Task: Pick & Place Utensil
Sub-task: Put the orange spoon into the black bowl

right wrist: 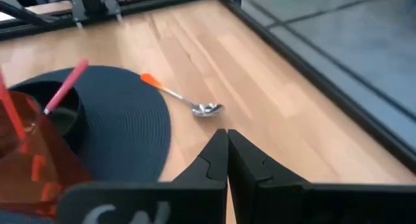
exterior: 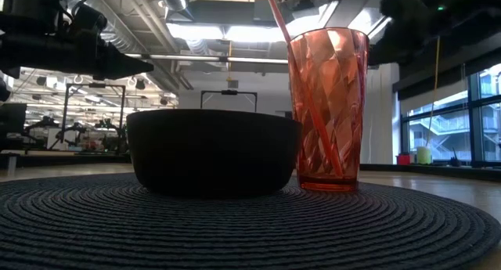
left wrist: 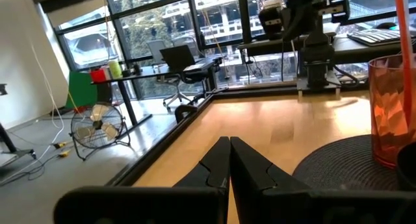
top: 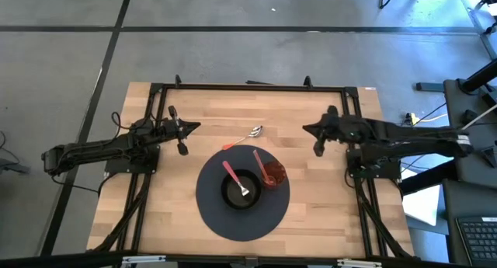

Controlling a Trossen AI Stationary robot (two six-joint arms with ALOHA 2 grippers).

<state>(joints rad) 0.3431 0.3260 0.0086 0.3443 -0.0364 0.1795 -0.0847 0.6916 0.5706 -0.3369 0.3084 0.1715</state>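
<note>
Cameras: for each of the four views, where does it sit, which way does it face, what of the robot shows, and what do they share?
High: overhead, facing straight down; both arms, left gripper, right gripper, mat, bowl, spoon.
Low: table height, facing across the mat at bowl and cup; dark arm parts at the top.
Left wrist: on the left arm, facing across the table toward the right arm; own shut fingers.
Right wrist: facing the spoon; own shut fingers.
Shared: all four show the cup.
</note>
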